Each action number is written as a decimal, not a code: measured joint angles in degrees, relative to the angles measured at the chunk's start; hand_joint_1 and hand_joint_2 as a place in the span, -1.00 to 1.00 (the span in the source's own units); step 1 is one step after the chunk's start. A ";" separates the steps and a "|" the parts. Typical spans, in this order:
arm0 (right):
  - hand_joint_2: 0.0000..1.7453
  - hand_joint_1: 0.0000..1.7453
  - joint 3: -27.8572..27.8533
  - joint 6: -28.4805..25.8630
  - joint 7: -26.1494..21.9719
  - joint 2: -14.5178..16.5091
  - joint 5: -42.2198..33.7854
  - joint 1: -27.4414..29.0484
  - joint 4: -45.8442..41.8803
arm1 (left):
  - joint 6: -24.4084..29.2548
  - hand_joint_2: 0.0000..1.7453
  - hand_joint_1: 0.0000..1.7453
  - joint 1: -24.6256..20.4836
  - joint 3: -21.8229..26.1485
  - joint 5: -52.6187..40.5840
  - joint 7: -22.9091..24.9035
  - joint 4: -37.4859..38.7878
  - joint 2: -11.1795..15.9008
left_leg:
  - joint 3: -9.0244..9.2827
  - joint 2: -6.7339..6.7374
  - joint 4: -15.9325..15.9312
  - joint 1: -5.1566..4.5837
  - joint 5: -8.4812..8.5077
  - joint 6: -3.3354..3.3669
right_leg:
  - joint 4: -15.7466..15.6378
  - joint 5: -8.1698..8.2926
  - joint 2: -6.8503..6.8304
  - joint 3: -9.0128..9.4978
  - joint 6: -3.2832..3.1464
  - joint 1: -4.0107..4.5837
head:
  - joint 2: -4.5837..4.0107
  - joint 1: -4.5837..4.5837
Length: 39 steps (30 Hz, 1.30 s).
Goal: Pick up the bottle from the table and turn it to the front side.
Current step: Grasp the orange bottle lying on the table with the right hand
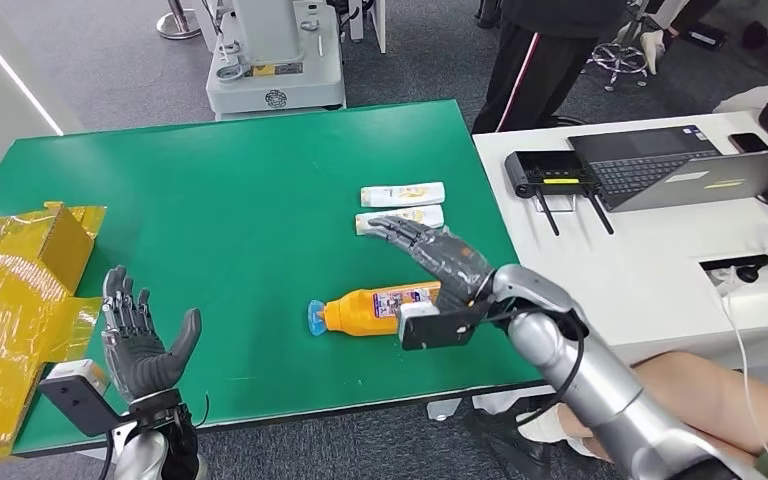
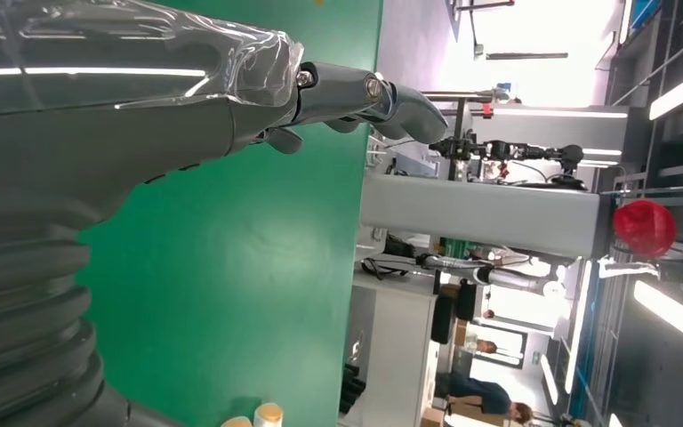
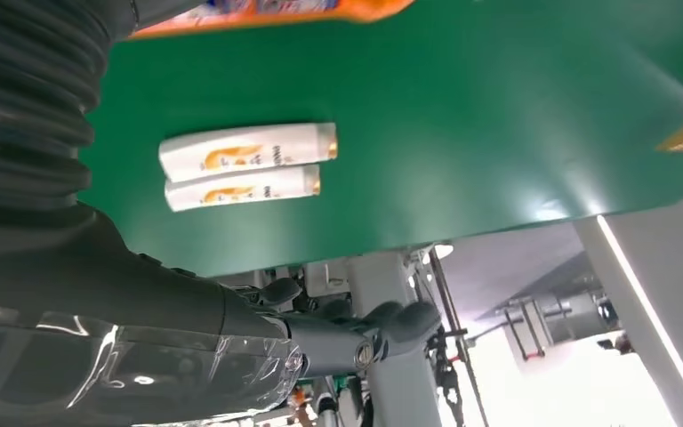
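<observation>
While orange bottle (image 1: pixel 380 308) lies on its side on green tabletop (image 1: pixel 240 220), blue cap toward robot's left, label up, right robot hand (image 1: pixel 435 252) hovers just above its base end, fingers stretched flat and apart, holding nothing. Two white tubes (image 1: pixel 401 206) just beyond fingertips. Left robot hand (image 1: pixel 140 340) raised at near tabletop edge, palm up, fingers spread, empty, well apart from bottle.

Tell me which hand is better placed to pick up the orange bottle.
Right. The right hand hovers open directly above the orange bottle lying on the green table. The left hand is open at the table's near-left edge, well away from it.
</observation>
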 joint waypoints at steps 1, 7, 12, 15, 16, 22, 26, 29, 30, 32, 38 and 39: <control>1.00 -1.00 0.98 2.54 0.02 -0.94 -1.67 -3.01 1.53 | -0.04 1.00 -1.00 0.07 0.01 0.14 0.00 -0.09 0.01 | -0.01 0.01 0.00 0.00 0.01 0.00 | 0.01 0.03 0.01 -0.01 0.00 0.00 | 0.00 -0.01; 1.00 -1.00 9.94 16.86 2.62 -4.25 -12.35 -20.31 11.13 | -0.70 1.00 -1.00 0.35 0.01 0.40 0.00 -0.73 0.02 | 0.00 0.00 0.01 0.03 0.09 0.01 | 0.03 0.08 -0.02 -0.03 0.01 0.02 | 0.00 -0.03; 1.00 -1.00 17.92 25.21 13.30 -5.88 -20.63 -28.68 16.20 | -0.26 1.00 -1.00 0.84 0.01 1.12 0.00 -1.21 0.13 | -0.05 -0.09 0.01 0.05 0.09 0.02 | 0.03 0.08 -0.11 -0.03 0.02 0.02 | 0.00 -0.02; 1.00 -1.00 23.10 26.77 17.54 -6.49 -24.28 -32.56 18.48 | 0.52 1.00 -1.00 1.05 0.01 1.84 0.00 -1.29 0.23 | -0.06 -0.06 0.01 0.04 0.09 0.03 | 0.02 0.08 -0.09 -0.04 0.02 0.02 | 0.00 -0.02; 1.00 -1.00 24.85 27.22 18.67 -6.55 -25.37 -33.76 19.27 | 0.85 1.00 -1.00 1.06 0.01 2.11 0.00 -1.32 0.26 | -0.06 -0.06 0.01 0.03 0.09 0.03 | 0.02 0.08 -0.09 -0.04 0.02 0.01 | 0.00 -0.01; 1.00 -1.00 35.88 28.98 24.65 -5.72 -31.48 -40.25 24.26 | 2.80 1.00 -1.00 1.15 0.01 3.59 0.00 -1.99 0.47 | -0.06 -0.10 0.01 0.03 0.13 0.07 | 0.02 0.09 -0.13 -0.03 0.03 0.02 | 0.00 -0.02; 1.00 -1.00 42.54 28.51 25.54 -5.32 -34.77 -42.48 27.00 | 3.20 1.00 -1.00 1.45 0.01 3.96 0.00 -2.46 0.54 | -0.06 -0.11 0.01 0.04 0.14 0.09 | 0.02 0.09 -0.14 -0.03 0.03 0.02 | 0.00 -0.03; 1.00 -1.00 46.23 28.48 25.55 -5.33 -36.87 -43.07 28.35 | 3.19 1.00 -1.00 2.04 0.01 3.88 0.00 -2.99 0.55 | -0.06 -0.10 0.02 0.03 0.14 0.09 | 0.02 0.09 -0.13 -0.04 0.03 0.02 | 0.00 -0.02; 1.00 -1.00 47.18 28.47 25.53 -5.35 -37.65 -43.14 28.63 | 3.19 1.00 -1.00 2.26 0.01 3.81 0.00 -3.18 0.55 | -0.06 -0.10 0.02 0.03 0.13 0.09 | 0.01 0.09 -0.13 -0.04 0.03 0.01 | 0.00 -0.02; 1.00 -1.00 49.13 28.19 25.23 -5.38 -39.18 -43.18 29.10 | 3.19 1.00 -1.00 2.64 0.01 3.62 0.00 -3.62 0.55 | -0.07 -0.09 0.02 0.03 0.13 0.09 | 0.01 0.09 -0.13 -0.04 0.03 0.01 | 0.00 -0.01; 1.00 -1.00 54.68 23.92 20.82 -3.83 -41.01 -41.95 31.68 | 3.27 1.00 -1.00 3.23 0.01 3.29 0.00 -4.39 0.50 | -0.06 -0.09 0.02 0.04 0.13 0.09 | 0.01 0.09 -0.13 -0.03 0.03 0.02 | 0.00 -0.02; 1.00 -1.00 55.53 23.05 19.82 -3.30 -40.84 -41.49 32.37 | 3.31 1.00 -1.00 3.24 0.01 3.27 0.00 -4.44 0.49 | -0.06 -0.09 0.02 0.04 0.14 0.09 | 0.01 0.09 -0.13 -0.03 0.03 0.02 | 0.00 -0.02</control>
